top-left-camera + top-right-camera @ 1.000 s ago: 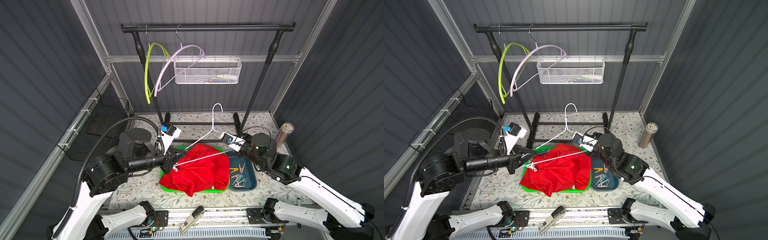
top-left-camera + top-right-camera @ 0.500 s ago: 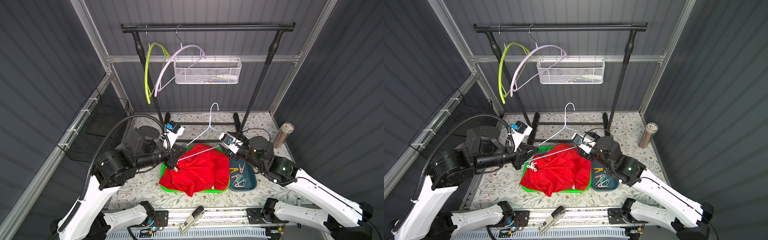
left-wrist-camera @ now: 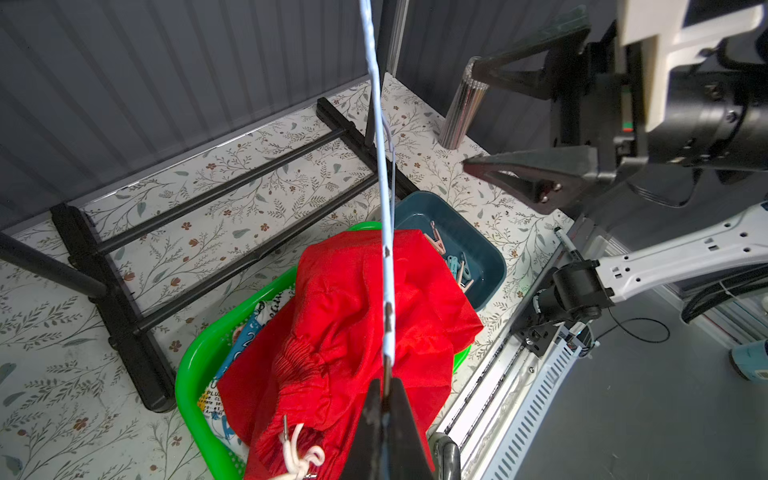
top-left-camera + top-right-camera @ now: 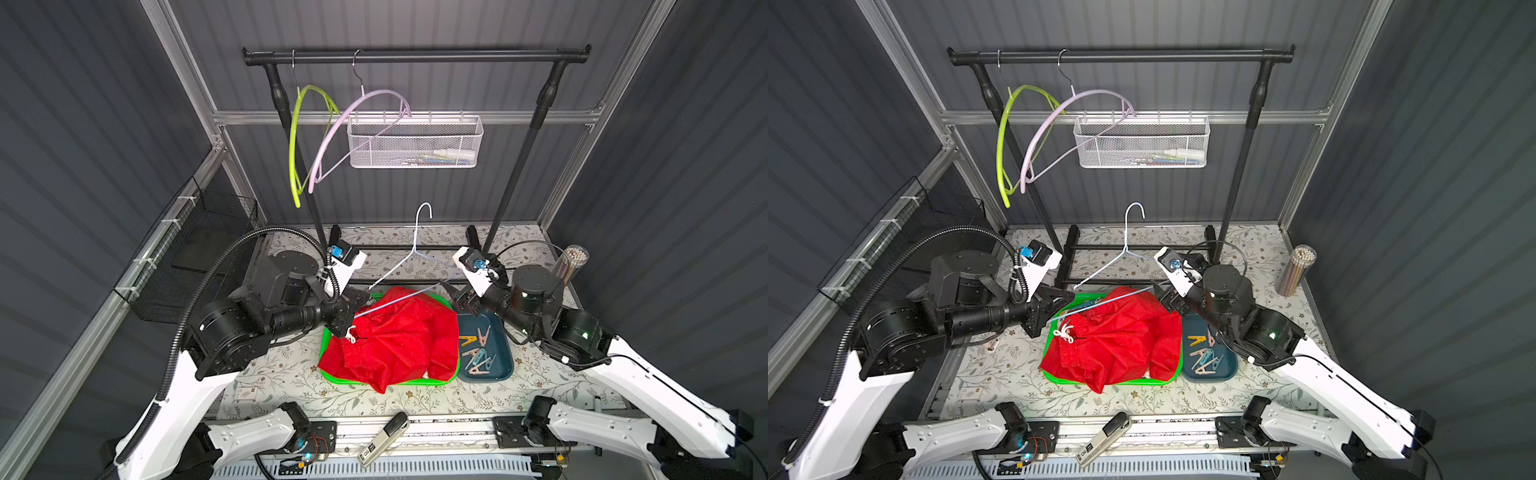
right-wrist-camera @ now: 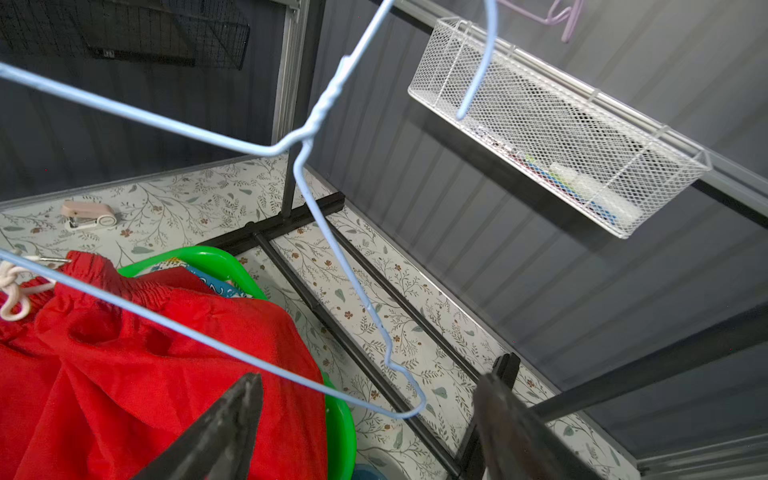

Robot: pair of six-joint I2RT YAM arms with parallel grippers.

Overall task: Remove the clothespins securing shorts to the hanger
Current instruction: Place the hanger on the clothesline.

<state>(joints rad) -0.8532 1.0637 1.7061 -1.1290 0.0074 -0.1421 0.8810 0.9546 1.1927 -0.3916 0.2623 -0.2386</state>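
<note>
Left gripper (image 3: 384, 399) pinches one end of the pale blue wire hanger (image 3: 385, 266). Right gripper (image 5: 370, 378) gapes at its other corner, gripping nothing. Red fabric shorts (image 4: 399, 336) lie in the green plastic tray (image 3: 185, 386) mid-table, with the small plastic clothespins (image 4: 478, 357) in the dark teal tray (image 4: 500, 332) beside it. Unpegging looks done — next, park the bare hanger.

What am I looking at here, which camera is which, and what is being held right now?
Two white-and-black robot arms work over a floral-patterned table. Both top views look down on the whole scene; each wrist view rides on one arm, looking past its pincer. On the table sit a green plastic basket holding crumpled red fabric shorts, and beside it a dark teal tray of loose plastic clothespins. The left pincer is shut on the bottom wire of a pale blue wire hanger, holding it above the shorts. The right pincer is open by the hanger's far corner, gripping nothing.
</note>
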